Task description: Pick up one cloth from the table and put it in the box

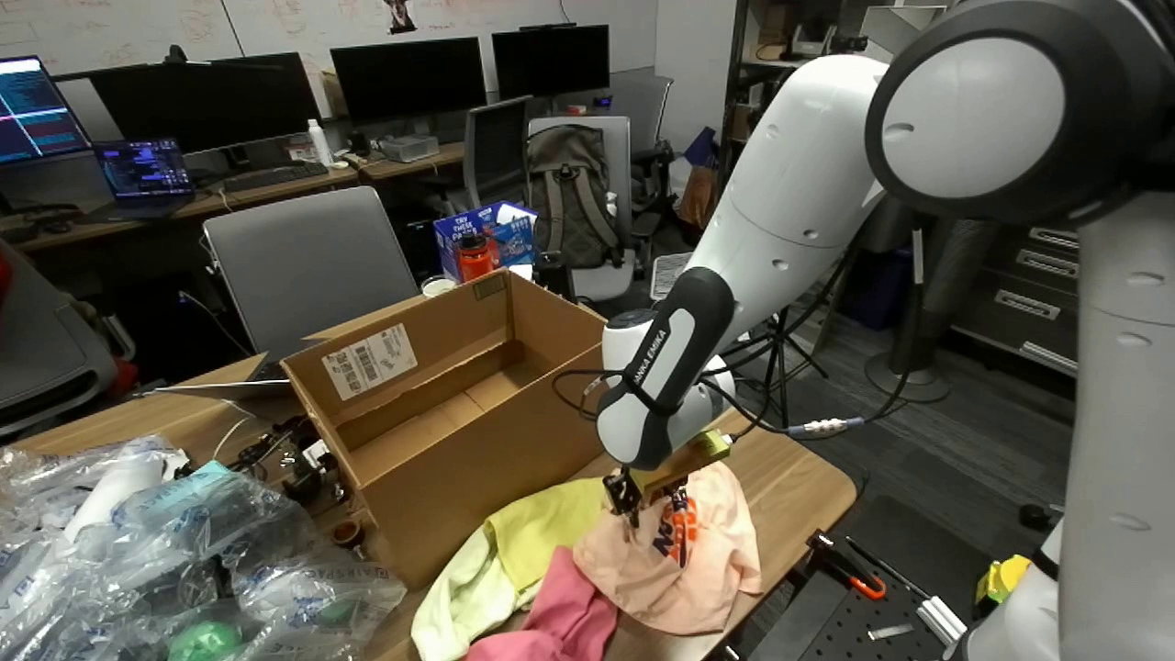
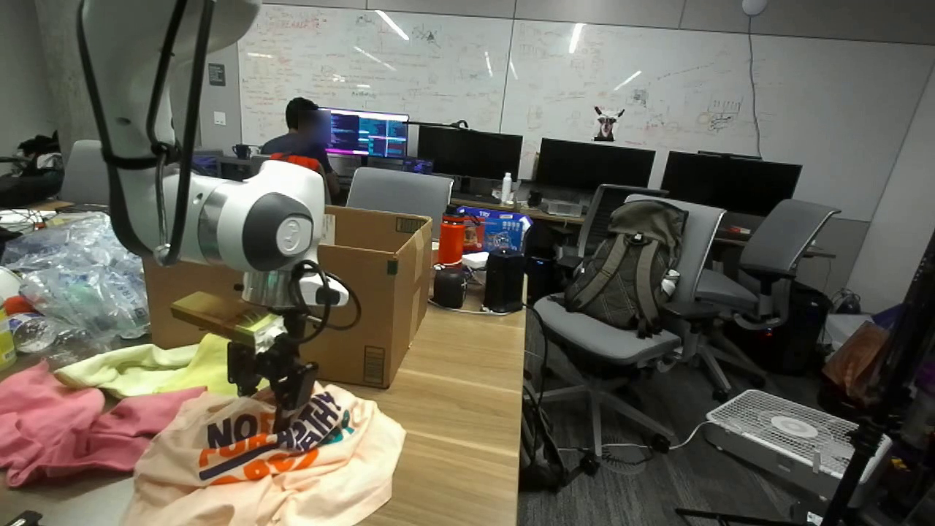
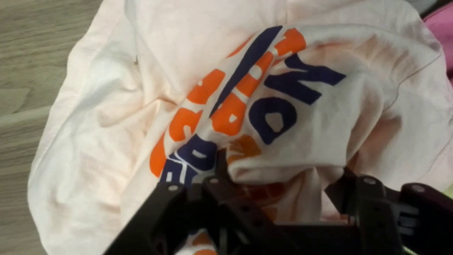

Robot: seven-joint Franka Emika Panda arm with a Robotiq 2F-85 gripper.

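Observation:
The peach cloth point(image 1: 725, 542) with orange and dark blue print lies crumpled on the light wood table point(image 1: 799, 487) in both exterior views point(image 2: 343, 467). It fills most of the wrist view point(image 3: 198, 21). My gripper point(image 2: 269, 402) points down into the cloth's printed part. In the wrist view the gripper's fingers point(image 3: 281, 173) stand apart, with a raised fold of cloth between them. The tips are partly hidden in the cloth. The brown cardboard box point(image 1: 496, 477) stands open-topped behind the cloth, also in an exterior view point(image 2: 358, 314); its visible inside holds nothing.
A yellow-green cloth point(image 1: 551, 523) and a pink cloth point(image 1: 574, 597) lie beside the peach cloth, against the box's front. Clear plastic air bags point(image 1: 165, 532) crowd the table's left side. A red bottle point(image 2: 451, 237) and a black speaker-like object point(image 2: 504, 281) stand beyond the box.

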